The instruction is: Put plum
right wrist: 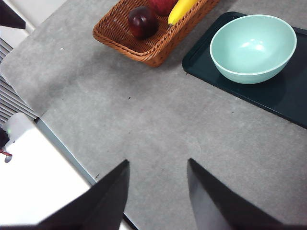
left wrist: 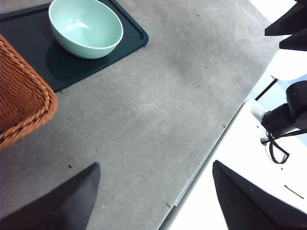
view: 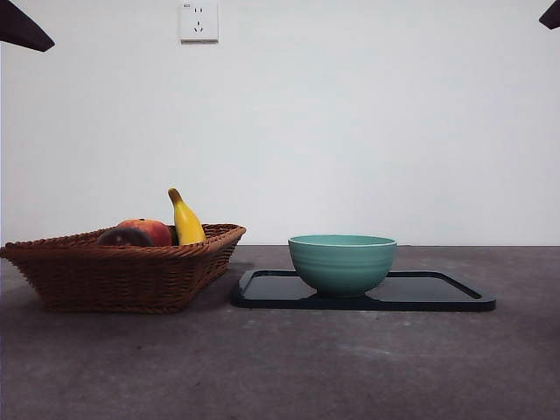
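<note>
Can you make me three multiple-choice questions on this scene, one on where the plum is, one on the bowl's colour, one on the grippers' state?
1. Where is the plum?
A. in the bowl
B. in the wicker basket
C. on the tray

2. What colour is the bowl?
A. light green
B. red
C. white

3. The left gripper and right gripper are:
A. both holding fruit
B. both open and empty
C. one holding the banana

Key: B, it lies by the banana; A, it is pale green on the dark tray; B, jaws apart, nothing between.
</note>
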`<state>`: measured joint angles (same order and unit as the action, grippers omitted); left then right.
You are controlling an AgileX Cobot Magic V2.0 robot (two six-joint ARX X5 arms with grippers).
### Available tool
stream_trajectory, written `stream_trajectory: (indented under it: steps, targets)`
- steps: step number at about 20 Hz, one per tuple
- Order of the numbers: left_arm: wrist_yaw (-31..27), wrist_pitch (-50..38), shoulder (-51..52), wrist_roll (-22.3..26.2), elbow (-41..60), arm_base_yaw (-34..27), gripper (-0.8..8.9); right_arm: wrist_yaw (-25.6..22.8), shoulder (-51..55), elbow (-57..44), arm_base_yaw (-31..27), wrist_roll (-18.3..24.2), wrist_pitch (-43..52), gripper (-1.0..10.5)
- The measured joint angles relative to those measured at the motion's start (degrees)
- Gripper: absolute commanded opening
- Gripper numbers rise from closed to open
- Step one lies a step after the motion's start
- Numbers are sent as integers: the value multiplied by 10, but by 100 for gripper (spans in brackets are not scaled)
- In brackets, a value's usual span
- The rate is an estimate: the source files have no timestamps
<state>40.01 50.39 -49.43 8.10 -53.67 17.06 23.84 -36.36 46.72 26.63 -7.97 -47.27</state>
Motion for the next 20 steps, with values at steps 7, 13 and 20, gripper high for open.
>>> stream_trajectory:
  steps: [7,13,20]
  targets:
    - [0,0,0,0,0,0,372,-2,0,0,0,-8,0,193]
    - [0,0,0,0,0,0,372,-60,-11,0,-1,-60,27,228]
    - [0,0,0,0,0,0,372,-90,-123,50,-32,-90,81,231]
